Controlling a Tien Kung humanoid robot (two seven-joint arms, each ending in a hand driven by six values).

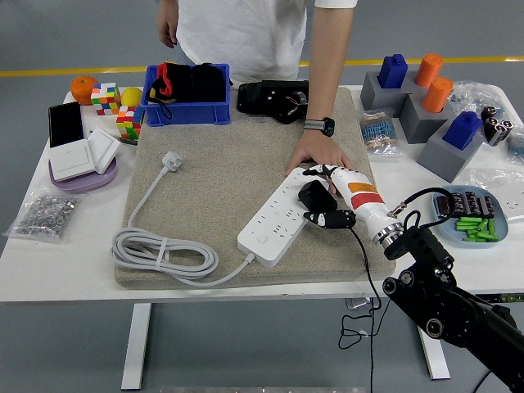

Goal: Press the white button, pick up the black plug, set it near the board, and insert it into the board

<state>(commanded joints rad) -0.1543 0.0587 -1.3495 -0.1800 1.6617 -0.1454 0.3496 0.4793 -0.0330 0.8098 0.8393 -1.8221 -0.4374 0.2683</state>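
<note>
A white power strip [277,214] lies slantwise on the beige mat [213,164], its white cable coiled at the left. My right hand [326,196], white with black fingers, is shut on the black plug [313,197] and holds it at the strip's right end, touching or just over its sockets. The plug's black cable [364,254] hangs down over the table's front edge. A person's hand [319,154] rests on the mat at the strip's far end, right behind my hand.
A blue bin [187,94] and a black device [274,100] stand at the back. Cubes and switches [82,151] are at the left. Grey blocks [426,115] with coloured pegs and a tray [471,217] stand at the right.
</note>
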